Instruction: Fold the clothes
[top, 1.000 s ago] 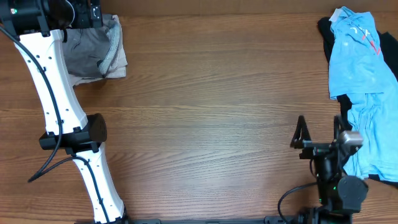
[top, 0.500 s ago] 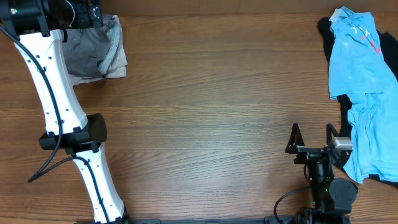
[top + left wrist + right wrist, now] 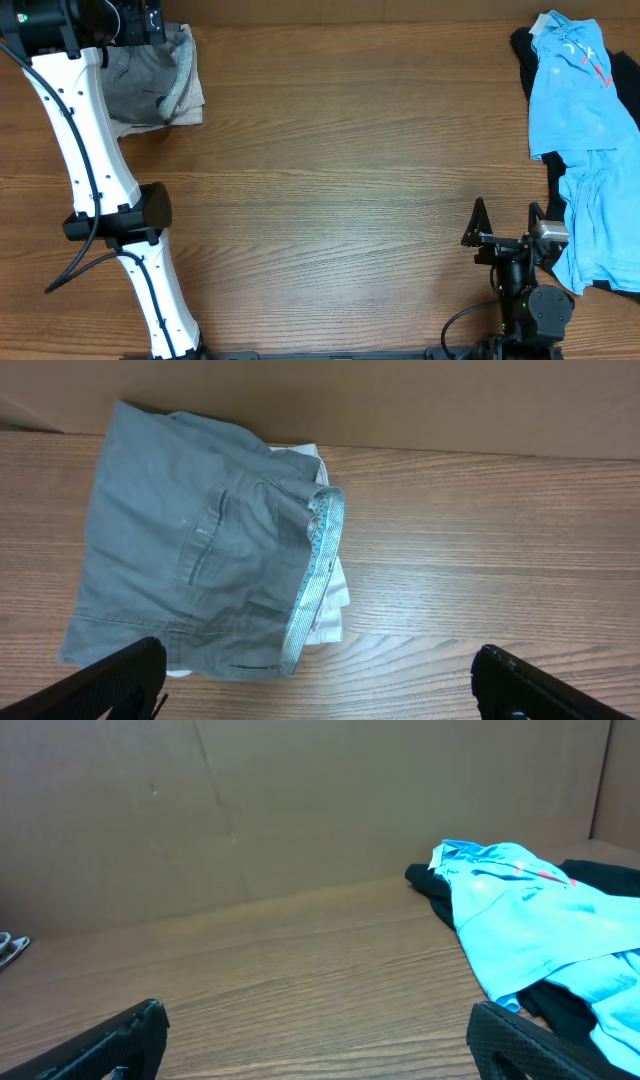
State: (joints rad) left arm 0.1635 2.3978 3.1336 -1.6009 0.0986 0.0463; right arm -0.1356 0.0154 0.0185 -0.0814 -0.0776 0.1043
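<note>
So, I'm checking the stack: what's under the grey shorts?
A pale garment peeks out past the waistband edge of the grey shorts. Its extent, and anything else beneath, is covered.

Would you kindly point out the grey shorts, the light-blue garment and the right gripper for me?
grey shorts [image 3: 190, 560]: left wrist view, on the pocket panel.
light-blue garment [image 3: 570, 90]: overhead view, on its upper middle.
right gripper [image 3: 507, 208]: overhead view, midway between its open fingertips.
</note>
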